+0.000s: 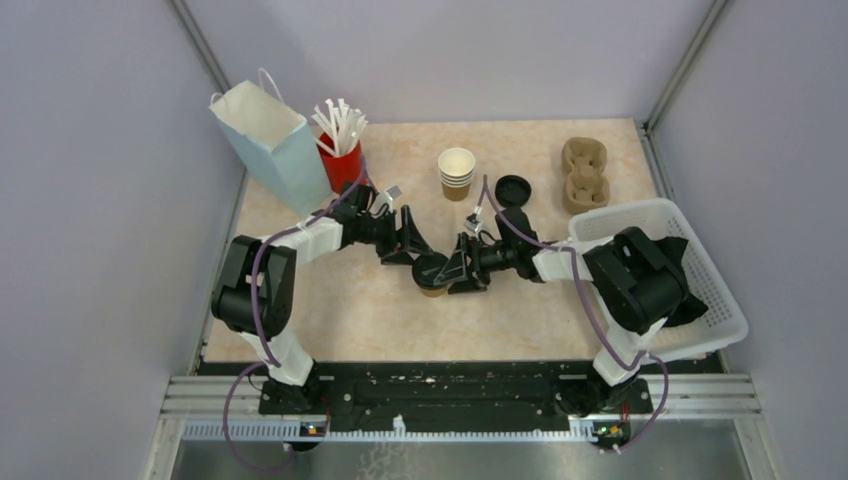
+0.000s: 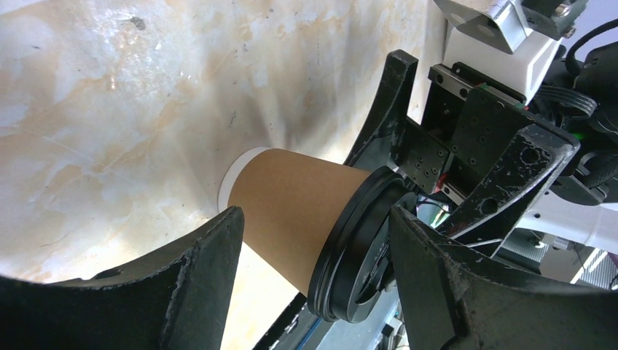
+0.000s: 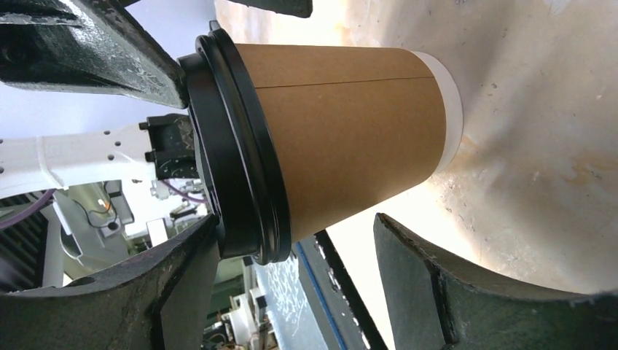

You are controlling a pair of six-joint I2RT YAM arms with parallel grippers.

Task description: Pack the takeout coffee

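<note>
Blue paper bag, red cup of white straws, stacked brown cups, spare black lid, pulp carrier, white basket.

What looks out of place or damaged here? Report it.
Nothing stands out. The takeout coffee stands upright on the table with its black lid seated evenly, no spill around it; a spare lid lies flat by the cup stack.

takeout coffee partly hidden by right claw, basket contents obscured

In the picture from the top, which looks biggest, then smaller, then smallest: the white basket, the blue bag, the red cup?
1. White basket, biggest.
2. Blue bag.
3. Red cup, smallest.
</note>
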